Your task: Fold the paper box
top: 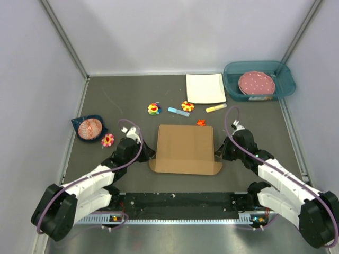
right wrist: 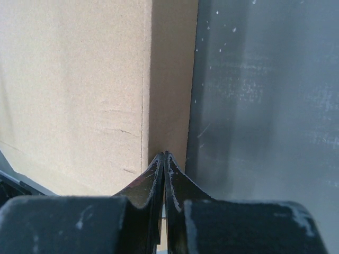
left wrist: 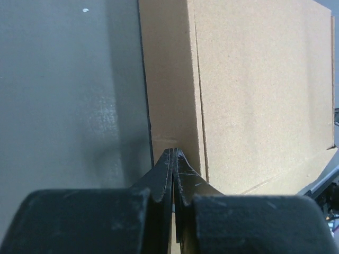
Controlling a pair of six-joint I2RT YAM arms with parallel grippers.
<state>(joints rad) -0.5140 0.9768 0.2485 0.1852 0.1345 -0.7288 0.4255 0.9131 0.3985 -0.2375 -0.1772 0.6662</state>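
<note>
Seen from above, the brown card box (top: 184, 149) lay in the middle of the grey bench (top: 127, 95), towards its near edge and between my two arms. Its broad top panel faced up. A flap with rounded corners stuck out along its near edge.

My left tool (top: 150, 154) was closed, its fingers pressed together, with the tip at the box's left edge near the near corner. In the left wrist view the closed left tool (left wrist: 174, 153) met a narrow side strip of the box (left wrist: 254, 95), set off from the wide panel by a straight crease. I could not tell whether any card was pinched between the fingers.

My right tool (top: 217, 153) was closed too, with its tip at the box's right edge. In the right wrist view the right tool (right wrist: 164, 154) touched the matching narrow strip of the box (right wrist: 74, 90), with bare bench beside it.

Farther back, well apart from the box, stood a white plate (top: 205, 88) and a teal tub (top: 283, 84) holding a pink dotted plate (top: 256, 83). Between these and the box lay two flower toys (top: 154, 109) (top: 187, 106), a blue stick (top: 178, 111), a yellow stick (top: 215, 108) and a small orange piece (top: 201, 123) just beyond the box's far edge. On the left sat a blue bowl (top: 79, 123) with a third flower (top: 107, 140) beside it.
</note>
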